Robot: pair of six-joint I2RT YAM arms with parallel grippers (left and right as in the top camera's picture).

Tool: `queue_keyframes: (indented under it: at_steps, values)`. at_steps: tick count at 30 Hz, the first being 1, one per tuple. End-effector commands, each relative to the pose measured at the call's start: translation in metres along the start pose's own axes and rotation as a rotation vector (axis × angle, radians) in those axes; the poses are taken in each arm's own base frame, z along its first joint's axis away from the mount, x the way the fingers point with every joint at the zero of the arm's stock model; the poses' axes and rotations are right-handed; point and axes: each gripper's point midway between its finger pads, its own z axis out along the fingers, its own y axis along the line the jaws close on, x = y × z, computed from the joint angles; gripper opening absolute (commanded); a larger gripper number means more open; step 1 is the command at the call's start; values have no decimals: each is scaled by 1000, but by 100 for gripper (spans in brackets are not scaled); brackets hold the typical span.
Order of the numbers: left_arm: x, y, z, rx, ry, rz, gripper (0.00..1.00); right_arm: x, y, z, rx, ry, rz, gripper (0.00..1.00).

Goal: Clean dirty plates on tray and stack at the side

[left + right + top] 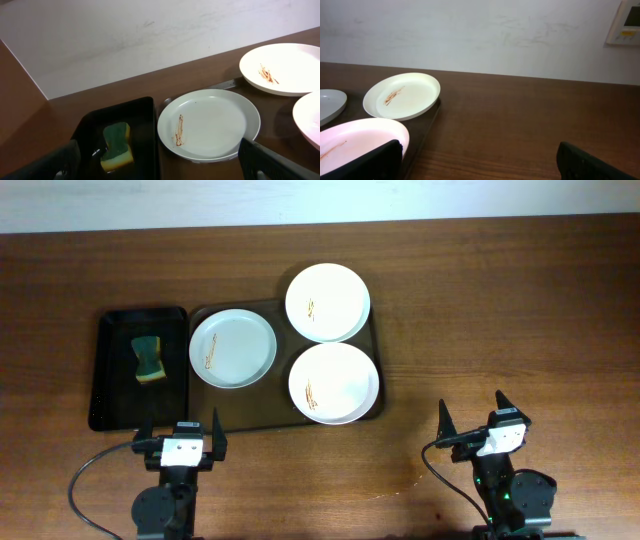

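Dirty plates [233, 349] crowd the tray [272, 398]; left gripper [182, 430] and right gripper [472, 408] hover nearby, seemingly level, jaws apart.

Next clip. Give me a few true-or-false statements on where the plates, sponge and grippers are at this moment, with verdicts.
1. Three plates lie on the brown tray. True.
2. The sponge lies on a plate. False: it lies in the black tray.
3. The left gripper and right gripper are open and empty. True.
4. The plates are stacked. False: they lie singly, side by side, with smears showing.
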Motion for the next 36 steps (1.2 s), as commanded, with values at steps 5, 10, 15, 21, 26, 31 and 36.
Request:
queue_keyframes:
  at_steps: [5,10,15,21,26,31,36]
  values:
    - [0,-4,0,18,-7,19,99,2,0,0,2,4,9,98]
    - [0,-4,0,18,-7,19,99,2,0,0,2,4,9,99]
    - [0,-4,0,18,-7,19,99,2,0,0,2,4,9,98]
    - [0,-4,0,18,-7,19,99,2,0,0,2,3,8,98]
    - [-2,-3,0,15,-15,20,99,1,1,0,-2,0,8,98]
    - [-21,-8,-1,52,-97,19,99,-17,1,-1,-8,-75,59,98]
    - [-55,-3,-7,39,-232,11,99,-26,11,-2,-68,-108,51,98]
